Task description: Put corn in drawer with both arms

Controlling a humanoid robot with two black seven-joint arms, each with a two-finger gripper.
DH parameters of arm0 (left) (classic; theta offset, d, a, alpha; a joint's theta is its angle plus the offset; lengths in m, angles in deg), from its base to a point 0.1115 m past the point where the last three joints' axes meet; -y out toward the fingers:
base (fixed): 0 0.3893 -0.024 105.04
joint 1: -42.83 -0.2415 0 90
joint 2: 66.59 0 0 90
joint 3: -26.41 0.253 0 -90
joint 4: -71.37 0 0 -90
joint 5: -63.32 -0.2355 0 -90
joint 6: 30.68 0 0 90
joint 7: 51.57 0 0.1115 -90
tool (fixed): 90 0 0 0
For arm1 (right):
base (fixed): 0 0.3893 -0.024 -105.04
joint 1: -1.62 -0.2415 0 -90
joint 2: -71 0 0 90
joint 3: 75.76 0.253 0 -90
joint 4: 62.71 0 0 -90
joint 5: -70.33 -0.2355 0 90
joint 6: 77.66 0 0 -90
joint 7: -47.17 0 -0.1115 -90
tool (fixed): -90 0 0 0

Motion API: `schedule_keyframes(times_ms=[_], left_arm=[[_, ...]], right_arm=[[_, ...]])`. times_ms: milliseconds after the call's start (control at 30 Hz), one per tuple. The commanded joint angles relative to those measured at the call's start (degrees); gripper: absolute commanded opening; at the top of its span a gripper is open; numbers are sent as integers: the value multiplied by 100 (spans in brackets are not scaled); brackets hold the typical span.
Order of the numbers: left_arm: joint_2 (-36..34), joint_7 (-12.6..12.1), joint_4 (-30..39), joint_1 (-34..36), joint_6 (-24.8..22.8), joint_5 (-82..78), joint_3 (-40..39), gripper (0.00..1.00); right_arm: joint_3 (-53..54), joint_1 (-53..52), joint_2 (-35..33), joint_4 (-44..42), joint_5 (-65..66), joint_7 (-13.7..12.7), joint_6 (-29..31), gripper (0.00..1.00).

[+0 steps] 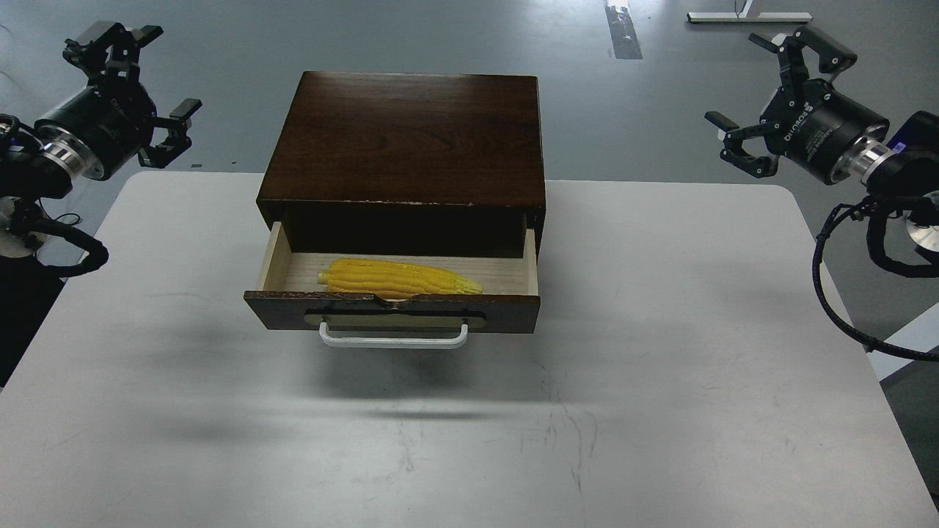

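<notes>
In the open drawer [293, 275] I see the corn [400, 277] lying lengthwise, just behind the front panel, on the drawer's floor. My left gripper [139, 88] hangs off to the left, jaws spread and empty; my right gripper [770, 95] likewise, well apart.
</notes>
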Motion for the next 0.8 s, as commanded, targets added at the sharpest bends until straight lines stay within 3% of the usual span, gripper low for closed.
schedule_keyframes(times_ms=[0, 768], left_arm=[[-17, 7, 0, -2, -14, 10, -7, 98], [194, -116, 0, -327, 39, 151, -16, 98]], right_arm=[[-7, 19, 3, 5, 4, 9, 15, 100], [222, 54, 161, 92, 21, 9, -398, 100]])
